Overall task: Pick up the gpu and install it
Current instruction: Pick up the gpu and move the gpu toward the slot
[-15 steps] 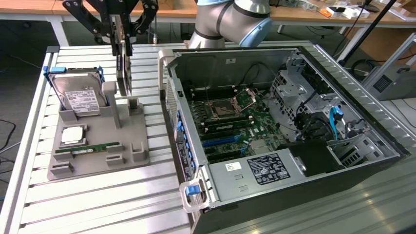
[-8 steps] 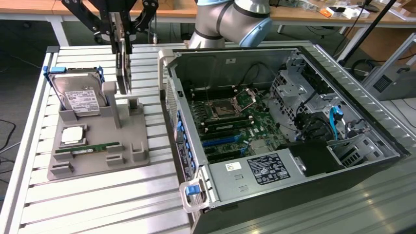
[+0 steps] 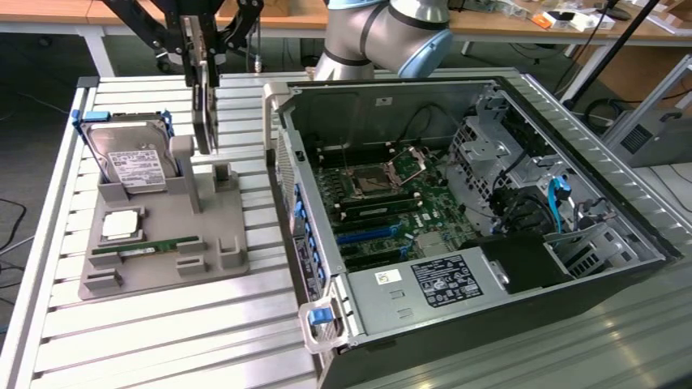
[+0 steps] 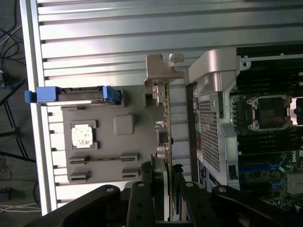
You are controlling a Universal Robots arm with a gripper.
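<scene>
The tool (image 3: 202,65) is seen clamped on the gpu (image 3: 203,121), which is hung upright well above the gray holder (image 3: 162,235) on the worktop (image 3: 162,340). The open case (image 3: 284,138) is found just beside it, toward the exterior view's right.

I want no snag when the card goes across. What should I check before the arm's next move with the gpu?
1. Jaws closed on the gpu: ok, the gripper pinches both faces.
2. gpu upright: ok, it hangs edge-on and vertical.
3. gpu free of the gray holder: ok, its lower edge hangs clear of the holder's post.
4. Computer case open: ok, the motherboard is exposed.
5. Blue slots empty: ok.
</scene>
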